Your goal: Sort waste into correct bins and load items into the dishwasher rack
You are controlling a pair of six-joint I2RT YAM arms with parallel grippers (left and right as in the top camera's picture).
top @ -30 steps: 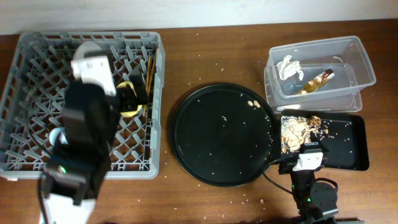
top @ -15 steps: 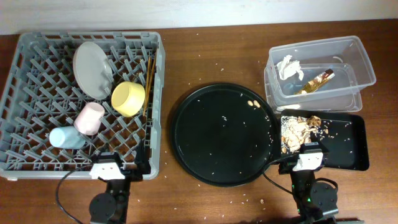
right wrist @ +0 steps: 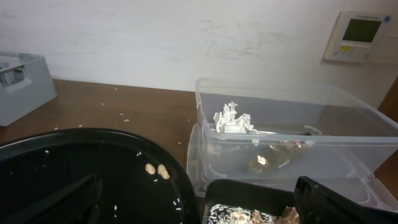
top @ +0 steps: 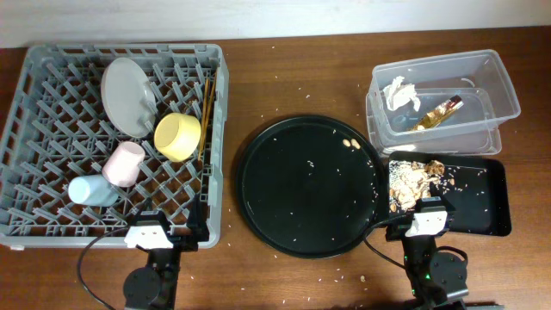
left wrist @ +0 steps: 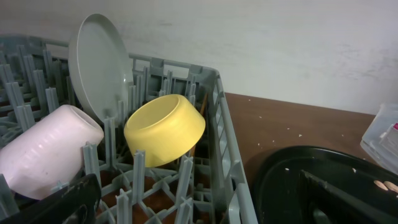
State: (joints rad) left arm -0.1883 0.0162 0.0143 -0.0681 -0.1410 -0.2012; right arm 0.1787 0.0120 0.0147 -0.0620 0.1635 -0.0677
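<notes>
While left fingers (left wrist: 56,202) and right fingers (right wrist: 348,202) sit spread apart at the tabletop's (top: 284,77) near edge, the rack (top: 26,95) holds one plate (top: 127,84), one bowl (top: 177,137), one pink cup (top: 125,164), one blue cup (top: 90,190); one tissue (top: 399,92), one wrapper (top: 441,112) lie in the tub (top: 504,90).

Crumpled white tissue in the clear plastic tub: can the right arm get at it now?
Probably yes. The clear plastic tub has no lid, the crumpled white tissue lies uncovered inside, and nothing tall stands before the open right gripper.
</notes>
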